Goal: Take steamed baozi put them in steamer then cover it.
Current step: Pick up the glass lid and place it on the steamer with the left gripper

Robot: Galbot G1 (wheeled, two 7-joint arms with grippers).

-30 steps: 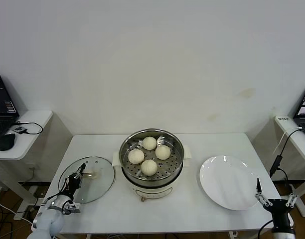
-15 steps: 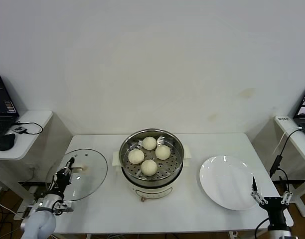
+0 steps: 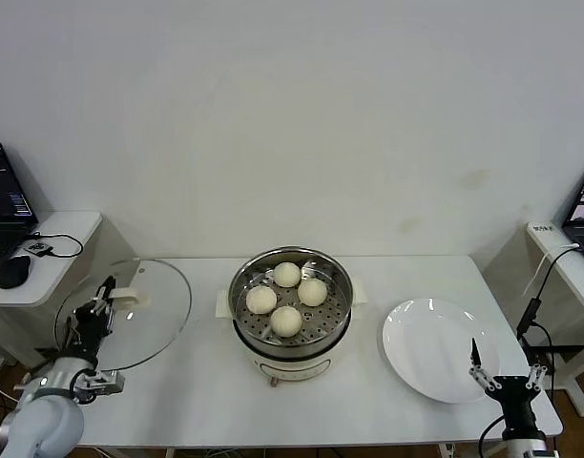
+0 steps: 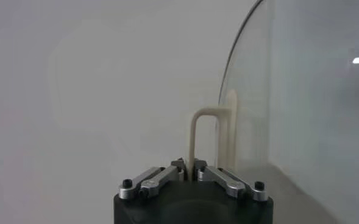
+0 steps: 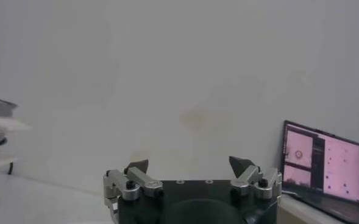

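1. Left gripper (image 3: 93,313): clamped shut on the cream-white bar handle (image 4: 205,137) of the round clear glass cover with metal rim (image 3: 130,313). The cover is lifted off the white table (image 3: 197,401) and tilted, over the table's left edge.
2. Right gripper (image 3: 503,374): jaws spread wide and holding nothing, parked at the near right corner of the table, just beside the flat white plate (image 3: 435,348).
3. Round shiny steel steamer on a cream-white base (image 3: 290,303): stands at the table's centre, uncovered. Four small round cream-white steamed baozi (image 3: 286,321) sit on its perforated tray.
4. Governing relation: the steamer lies directly to the right of the held cover, at about the same depth on the table. The left arm is the nearer arm and already carries the cover.
5. Judgement: the coming move calls for travel to the right, with the cover brought level so that its rim seats on the pot rim all round.
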